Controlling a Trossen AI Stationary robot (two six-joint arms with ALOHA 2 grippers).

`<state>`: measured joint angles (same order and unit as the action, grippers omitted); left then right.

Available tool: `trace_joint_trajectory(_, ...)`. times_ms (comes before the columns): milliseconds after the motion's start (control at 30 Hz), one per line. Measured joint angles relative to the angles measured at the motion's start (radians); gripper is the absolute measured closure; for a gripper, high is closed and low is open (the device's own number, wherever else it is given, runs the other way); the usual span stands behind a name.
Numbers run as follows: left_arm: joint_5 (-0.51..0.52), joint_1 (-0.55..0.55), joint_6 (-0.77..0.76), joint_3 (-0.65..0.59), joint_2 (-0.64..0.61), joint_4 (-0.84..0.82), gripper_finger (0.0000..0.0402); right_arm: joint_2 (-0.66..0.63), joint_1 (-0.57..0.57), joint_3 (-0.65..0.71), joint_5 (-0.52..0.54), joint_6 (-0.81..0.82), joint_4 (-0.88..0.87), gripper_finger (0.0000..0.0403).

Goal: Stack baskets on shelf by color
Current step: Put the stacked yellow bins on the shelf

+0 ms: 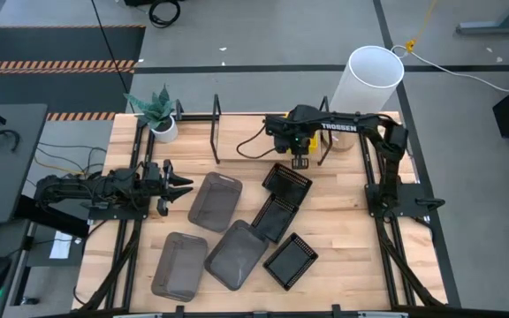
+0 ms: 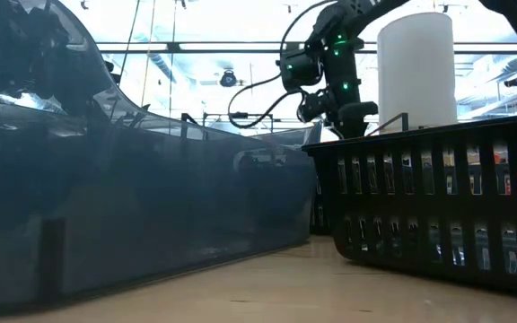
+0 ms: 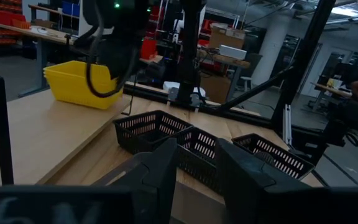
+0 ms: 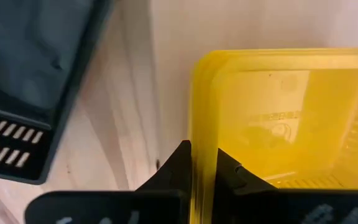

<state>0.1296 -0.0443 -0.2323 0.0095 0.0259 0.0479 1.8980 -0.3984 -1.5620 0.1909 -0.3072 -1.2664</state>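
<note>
Left gripper (image 1: 177,185) waits at table's left, fingers parted, empty; right gripper (image 4: 202,163) pinches the yellow basket (image 4: 284,118) by its rim, on the far shelf (image 1: 246,141); basket judged light, stiff, slippery; rim grip suits.

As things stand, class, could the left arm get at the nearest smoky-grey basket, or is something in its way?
Probably yes. The left gripper sits open at the table's left edge, facing the nearest smoky-grey basket, with only bare wood between them. The right gripper is busy far off, pinching the yellow basket's rim.
</note>
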Motion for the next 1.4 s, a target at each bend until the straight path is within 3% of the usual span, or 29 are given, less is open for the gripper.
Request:
trace_joint_trajectory(333,0.0,0.0,0.0,0.0,0.0,0.0,0.0285,0.0,-0.024,0.0,-0.031,0.024,-0.007,0.0373)
trace_joint_trajectory(1167,0.0,0.0,0.0,0.0,0.0,0.0,0.0285,0.0,-0.021,0.0,-0.08,0.133,-0.098,0.028)
trace_joint_trajectory(1400,0.0,0.0,0.0,0.0,0.0,0.0,0.0285,-0.001,-0.022,0.0,-0.084,0.151,-0.104,0.027)
